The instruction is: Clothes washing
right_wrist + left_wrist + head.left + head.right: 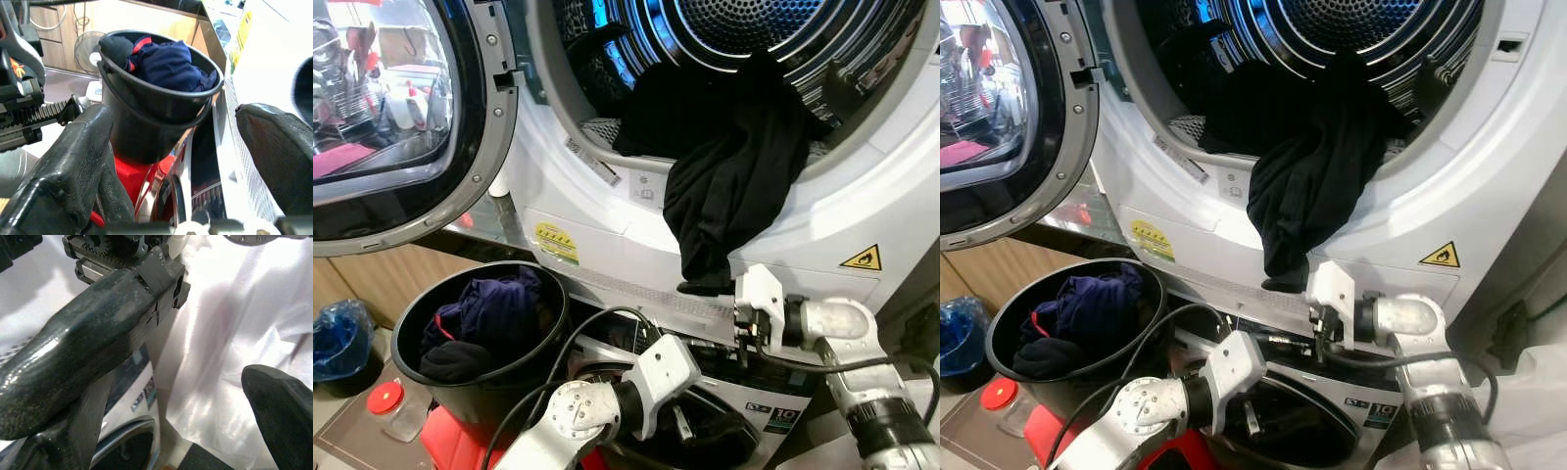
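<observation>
A black garment (734,186) hangs out of the open drum (724,39) over the white rim, its end dangling down the front panel. My right gripper (710,294) is just under that dangling end, open, with nothing between its fingers (73,147). A black bucket (524,377) stands on a red object at lower left, holding dark blue clothes (489,313); the bucket (146,122) also appears past the right fingers. My left gripper (677,419) is low in front of the lower machine, open and empty, its fingers (98,338) wide apart.
The round drum door (401,117) stands swung open on the left above the bucket. A blue bag (337,338) and a red lid (385,397) lie on the floor at far left. Black cables loop before the lower machine's dark window (715,436). White sheeting (234,323) hangs to the right.
</observation>
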Controlling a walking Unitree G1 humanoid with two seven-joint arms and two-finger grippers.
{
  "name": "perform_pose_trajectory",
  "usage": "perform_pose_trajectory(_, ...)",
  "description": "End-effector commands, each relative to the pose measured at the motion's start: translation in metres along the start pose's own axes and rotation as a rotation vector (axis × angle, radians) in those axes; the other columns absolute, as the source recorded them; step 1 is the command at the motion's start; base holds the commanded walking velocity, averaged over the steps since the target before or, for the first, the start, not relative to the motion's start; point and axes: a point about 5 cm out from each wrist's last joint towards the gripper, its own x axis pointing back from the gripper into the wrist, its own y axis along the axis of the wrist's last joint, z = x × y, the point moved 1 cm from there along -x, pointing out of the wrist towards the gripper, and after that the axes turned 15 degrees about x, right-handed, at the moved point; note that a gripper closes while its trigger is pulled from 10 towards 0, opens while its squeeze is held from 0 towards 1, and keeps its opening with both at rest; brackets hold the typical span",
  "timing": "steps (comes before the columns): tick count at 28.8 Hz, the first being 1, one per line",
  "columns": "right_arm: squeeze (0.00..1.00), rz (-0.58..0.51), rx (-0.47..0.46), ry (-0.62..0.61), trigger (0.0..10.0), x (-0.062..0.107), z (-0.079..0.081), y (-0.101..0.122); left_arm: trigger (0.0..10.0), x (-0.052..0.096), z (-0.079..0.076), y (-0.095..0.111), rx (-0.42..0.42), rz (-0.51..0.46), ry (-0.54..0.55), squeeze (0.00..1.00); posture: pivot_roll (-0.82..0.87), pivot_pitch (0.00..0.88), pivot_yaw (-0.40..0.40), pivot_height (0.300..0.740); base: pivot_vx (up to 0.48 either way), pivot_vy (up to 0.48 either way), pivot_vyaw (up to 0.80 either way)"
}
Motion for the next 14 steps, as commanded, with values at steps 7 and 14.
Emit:
perform_pose_trajectory(7, 0.0, -0.003, -0.181, 0.178, 10.0, 0.008, 0.074, -0.023, 10.0, 0.016, 0.022, 0.045, -0.121, -0.175, 0.114, 0.0, -0.03, 0.01, 0.078, 0.74, 0.0, 0.0, 0.0)
perform_pose_trajectory(14, 0.0, -0.03, -0.213, 0.203, 10.0, 0.022, 0.102, -0.018, 10.0, 0.018, 0.025, 0.038, -0.117, -0.161, 0.113, 0.0, -0.04, 0.019, 0.078, 0.74, 0.0, 0.0, 0.0)
